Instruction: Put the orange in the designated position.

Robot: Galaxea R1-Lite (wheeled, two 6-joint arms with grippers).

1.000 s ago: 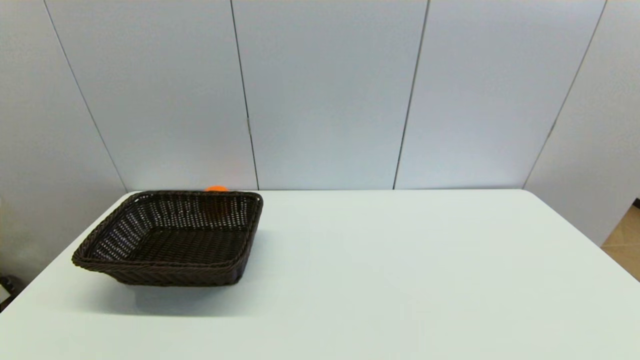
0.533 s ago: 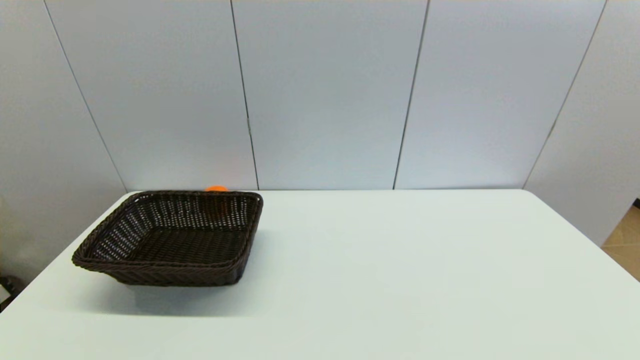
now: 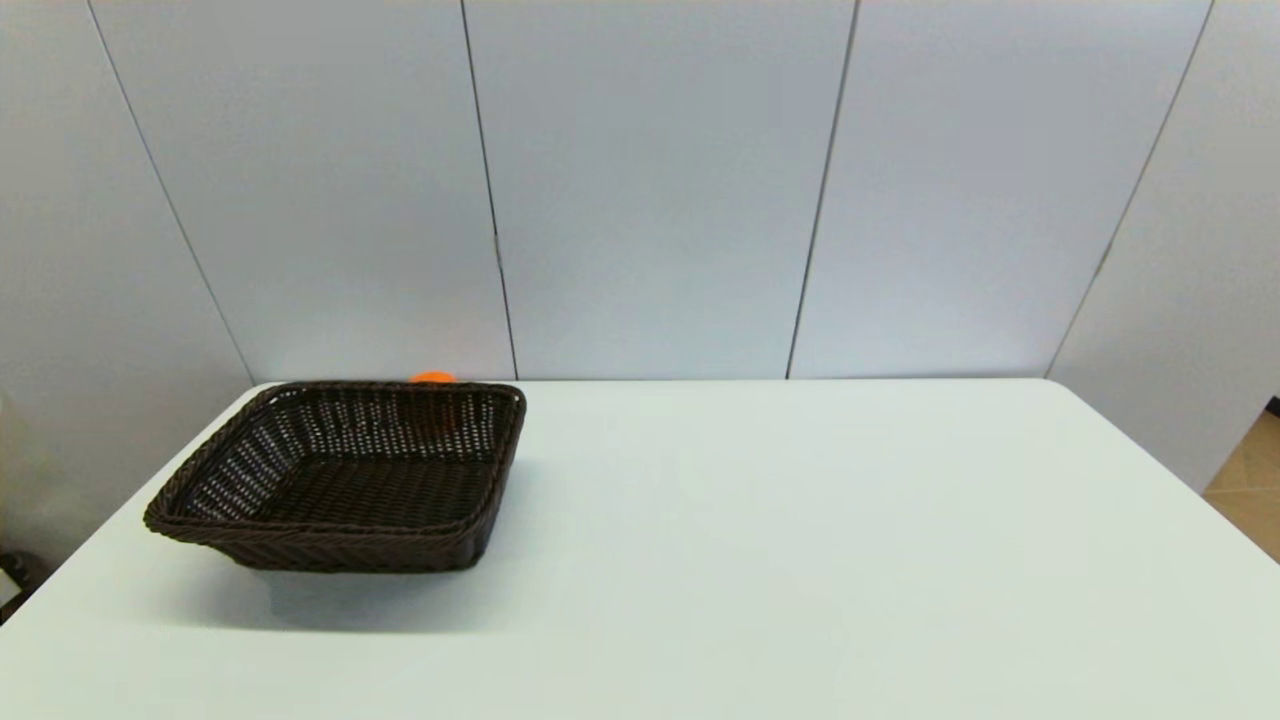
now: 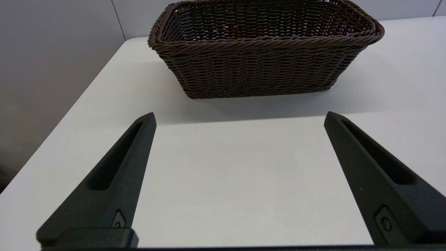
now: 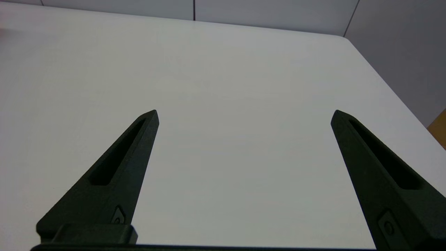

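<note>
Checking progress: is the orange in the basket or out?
Out. The orange peeks above the far rim of the basket, behind it.

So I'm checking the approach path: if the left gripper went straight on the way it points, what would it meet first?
Most likely the near wall of the wicker basket. The left gripper is open, with only bare table between.

Head camera overlooks the table (image 3: 760, 560); both low wrist cameras face it forward.

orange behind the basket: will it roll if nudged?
Likely yes: the orange looks round, only its top showing behind the basket, on a smooth white table. The basket's far wall may stop it rolling forward. Firmness can't be judged.
</note>
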